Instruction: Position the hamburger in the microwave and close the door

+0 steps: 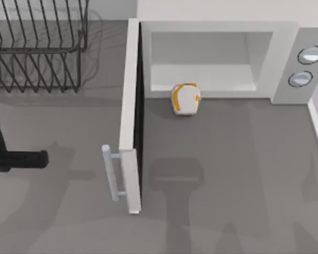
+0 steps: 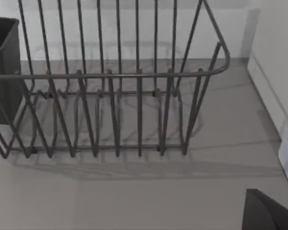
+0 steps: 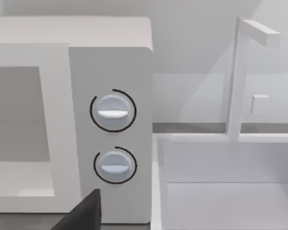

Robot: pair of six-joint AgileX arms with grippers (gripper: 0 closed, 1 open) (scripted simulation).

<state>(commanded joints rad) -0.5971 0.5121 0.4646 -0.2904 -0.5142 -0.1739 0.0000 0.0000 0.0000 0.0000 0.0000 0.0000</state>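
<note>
No brand, label or writing can be read on anything here. The microwave (image 1: 286, 63) stands at the far side of the grey surface (image 1: 228, 185), its pale cavity open and holding nothing; its two round silver-blue dials (image 3: 113, 111) sit one above the other on the side panel at the right. The door (image 1: 131, 116) is swung wide open, standing out toward the near side of the surface at the cavity's left, dark inner face toward the opening and its pale bar handle (image 1: 112, 172) on the outer side. The hamburger (image 1: 186, 99) lies on the surface just in front of the cavity's lower edge, outside the microwave, near the left part of the opening. A black wire rack (image 2: 115, 110) stands at the far left, with a dark grey box (image 2: 5, 67) hung at one end. To the right of the microwave lies a white sink (image 3: 230, 191) with a white tap (image 3: 242, 72). The left arm (image 1: 16, 159) rests at the left edge of the surface; whether its gripper is open or closed cannot be told, nor the right gripper's
</note>
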